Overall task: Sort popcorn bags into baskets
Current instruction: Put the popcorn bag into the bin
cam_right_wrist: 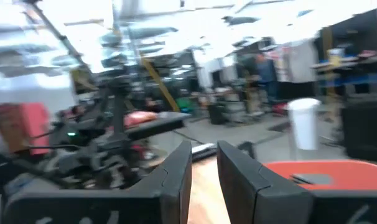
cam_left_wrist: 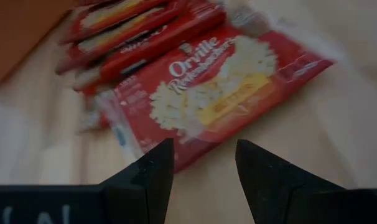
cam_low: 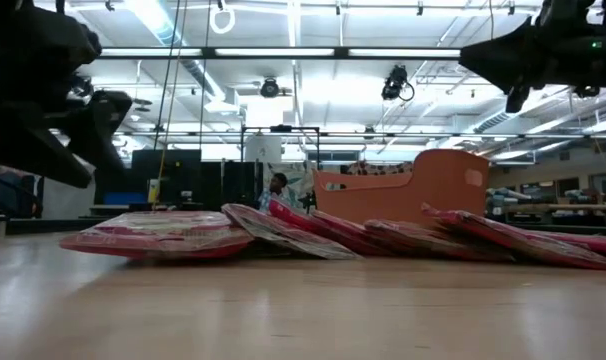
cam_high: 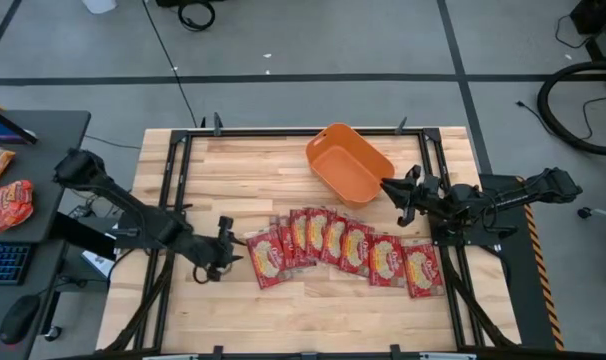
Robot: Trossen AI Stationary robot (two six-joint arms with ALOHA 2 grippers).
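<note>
At the row's near end, the left hand (cam_high: 230, 252) hung with fingers parted just beside the first of the flat glossy red popcorn bags (cam_high: 266, 257) overlapping across the wooden counter (cam_high: 243, 170). The right hand (cam_high: 391, 190), fingers slightly parted and empty, hovered by the orange plastic tub (cam_high: 349, 163).

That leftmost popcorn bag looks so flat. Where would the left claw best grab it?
Probably by the free outer edge of the leftmost popcorn bag, coming in from the left gripper's side. It lies flat on the table, its other side against the overlapped row, so only that edge gives open fingers a hold.
</note>
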